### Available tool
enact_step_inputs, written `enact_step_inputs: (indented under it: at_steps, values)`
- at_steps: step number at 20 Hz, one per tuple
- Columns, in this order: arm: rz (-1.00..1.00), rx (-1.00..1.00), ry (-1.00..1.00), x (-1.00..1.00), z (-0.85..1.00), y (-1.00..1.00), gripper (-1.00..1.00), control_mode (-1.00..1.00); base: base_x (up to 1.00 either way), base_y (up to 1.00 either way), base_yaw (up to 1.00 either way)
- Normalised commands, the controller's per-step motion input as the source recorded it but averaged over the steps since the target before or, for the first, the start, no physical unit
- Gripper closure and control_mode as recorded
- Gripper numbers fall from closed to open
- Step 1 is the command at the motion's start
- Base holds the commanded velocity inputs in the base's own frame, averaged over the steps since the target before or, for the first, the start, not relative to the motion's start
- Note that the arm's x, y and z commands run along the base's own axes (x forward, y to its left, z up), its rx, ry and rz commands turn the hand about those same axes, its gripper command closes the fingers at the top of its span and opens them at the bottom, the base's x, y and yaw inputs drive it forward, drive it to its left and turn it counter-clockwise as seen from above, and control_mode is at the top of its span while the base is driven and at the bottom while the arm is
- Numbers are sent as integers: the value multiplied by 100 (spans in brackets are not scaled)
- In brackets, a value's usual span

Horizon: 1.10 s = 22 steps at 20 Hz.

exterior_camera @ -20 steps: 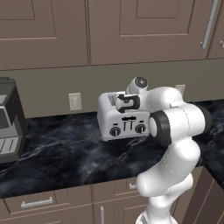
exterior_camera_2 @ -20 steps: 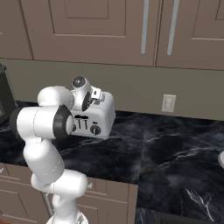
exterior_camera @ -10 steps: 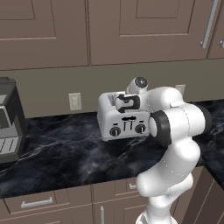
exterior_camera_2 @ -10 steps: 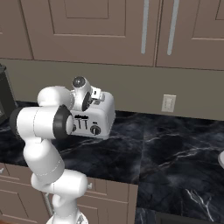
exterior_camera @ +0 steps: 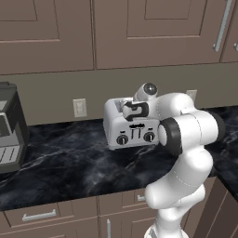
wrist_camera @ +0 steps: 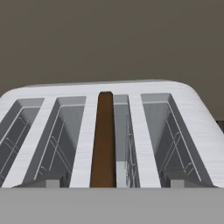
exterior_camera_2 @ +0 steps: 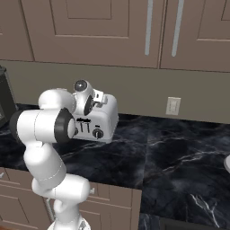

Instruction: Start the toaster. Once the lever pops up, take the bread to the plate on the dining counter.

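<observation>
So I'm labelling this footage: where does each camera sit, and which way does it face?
Left base view: behind the arm's left, looking forward and down at the toaster on the counter; arm rises lower right.
Right base view: behind its right, same toaster and counter; arm rises lower left.
Hand view: just above the toaster's slots, looking along them at the bread.
Both base views share toaster, counter and cabinets.

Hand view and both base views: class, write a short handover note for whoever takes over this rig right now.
Gripper: open, holding nothing, poised over the boxy silver-grey four-slot toaster.
Toaster: on the black marble worktop, against the wall.
Thin dark brown bread slice: upright in the third slot from the left in the hand view, its top edge standing above the slot.
Done: bread loaded; whether toasting has run, I cannot tell.
Left: start the toaster if needed, then carry the bread to the plate.
</observation>
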Motion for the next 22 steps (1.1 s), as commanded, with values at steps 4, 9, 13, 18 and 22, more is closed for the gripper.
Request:
enact_step_inputs:
  at_steps: [4, 9, 13, 18, 22]
  values:
    - [0, 0, -3, 0, 27, 0, 100, -100, 0, 0, 0]
    - [0, 0, -2, 0, 27, 0, 100, -100, 0, 0, 0]
    - [0, 0, -4, 0, 26, 0, 100, -100, 0, 0, 0]
    - [0, 0, 8, 0, 62, 0, 100, -100, 0, 0, 0]
    - [0, 0, 5, 0, 50, 0, 100, -100, 0, 0, 0]
